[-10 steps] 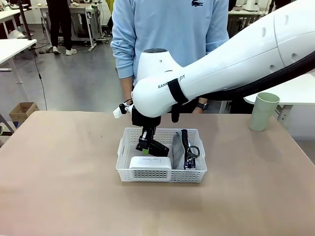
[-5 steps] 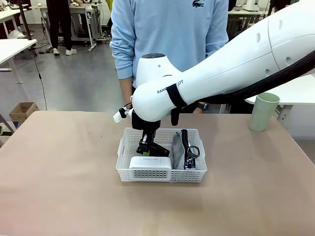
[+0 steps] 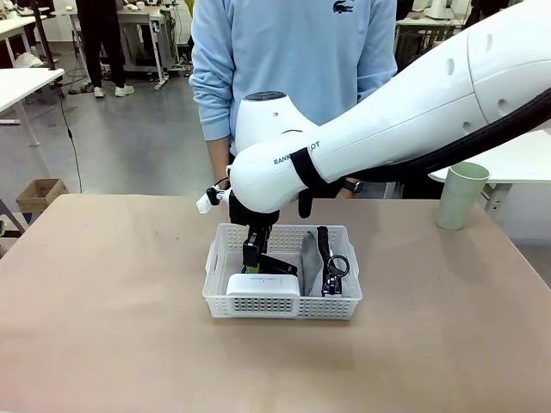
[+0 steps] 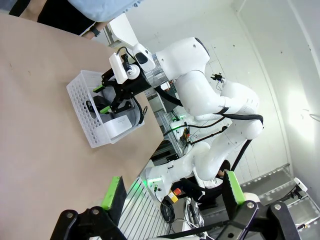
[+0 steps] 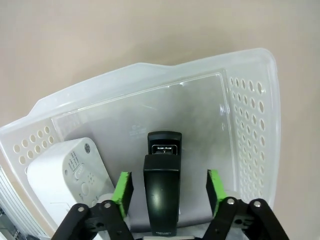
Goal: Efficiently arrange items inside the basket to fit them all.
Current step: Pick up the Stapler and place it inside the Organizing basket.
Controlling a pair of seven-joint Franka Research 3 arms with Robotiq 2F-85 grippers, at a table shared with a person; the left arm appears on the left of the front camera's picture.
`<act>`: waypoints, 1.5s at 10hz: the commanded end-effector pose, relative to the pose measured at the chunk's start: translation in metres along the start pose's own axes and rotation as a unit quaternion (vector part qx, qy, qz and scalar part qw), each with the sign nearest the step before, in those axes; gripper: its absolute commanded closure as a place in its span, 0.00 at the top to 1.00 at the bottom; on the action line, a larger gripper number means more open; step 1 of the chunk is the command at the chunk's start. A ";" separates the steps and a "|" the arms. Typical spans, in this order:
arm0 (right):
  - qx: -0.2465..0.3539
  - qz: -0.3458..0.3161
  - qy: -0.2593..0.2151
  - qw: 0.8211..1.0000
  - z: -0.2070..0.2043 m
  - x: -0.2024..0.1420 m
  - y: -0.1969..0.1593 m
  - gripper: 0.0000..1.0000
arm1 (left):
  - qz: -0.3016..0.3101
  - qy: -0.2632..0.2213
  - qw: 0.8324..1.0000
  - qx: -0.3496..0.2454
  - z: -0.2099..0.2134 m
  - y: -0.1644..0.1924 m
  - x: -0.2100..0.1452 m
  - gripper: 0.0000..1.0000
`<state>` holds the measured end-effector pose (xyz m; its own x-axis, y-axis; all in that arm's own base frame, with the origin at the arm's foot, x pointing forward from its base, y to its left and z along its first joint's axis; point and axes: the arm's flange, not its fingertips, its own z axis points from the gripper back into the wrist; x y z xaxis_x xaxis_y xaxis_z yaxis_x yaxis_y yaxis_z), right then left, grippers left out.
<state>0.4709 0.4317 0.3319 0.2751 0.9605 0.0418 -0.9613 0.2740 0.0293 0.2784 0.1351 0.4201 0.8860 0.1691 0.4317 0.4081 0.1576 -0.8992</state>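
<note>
My right gripper (image 5: 169, 190) is spread apart, green pads either side of the glossy black stapler (image 5: 162, 165), not touching it. The stapler sits between my fingers in the perforated white plastic basket (image 5: 250, 115), long axis along my fingers, metal-slotted nose pointing away from me. A rounded white box (image 5: 70, 172) is just beside one pad.

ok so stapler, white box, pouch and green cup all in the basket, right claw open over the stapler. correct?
No: the green cup stands outside the basket, near the table's far right corner, as the front view shows. Stapler, white box and pouch are in the basket, right claw open over the stapler.
</note>
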 end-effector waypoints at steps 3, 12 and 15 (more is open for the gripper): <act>-0.013 0.005 -0.007 1.000 0.004 -0.001 0.000 1.00 | 0.003 0.003 1.000 -0.005 0.003 -0.003 -0.001 1.00; -0.032 -0.102 -0.157 0.982 0.149 -0.213 0.007 1.00 | 0.003 0.003 1.000 -0.005 0.003 -0.003 -0.001 1.00; 0.131 -0.214 -0.301 0.920 0.138 -0.331 0.002 1.00 | 0.003 0.003 1.000 -0.005 0.003 -0.003 -0.001 1.00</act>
<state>0.3929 0.1368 0.4653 0.5762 0.6533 0.4911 -0.8129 0.5207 0.2610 0.2779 0.1354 0.4206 0.8850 0.1702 0.4334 0.4094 0.1588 -0.8984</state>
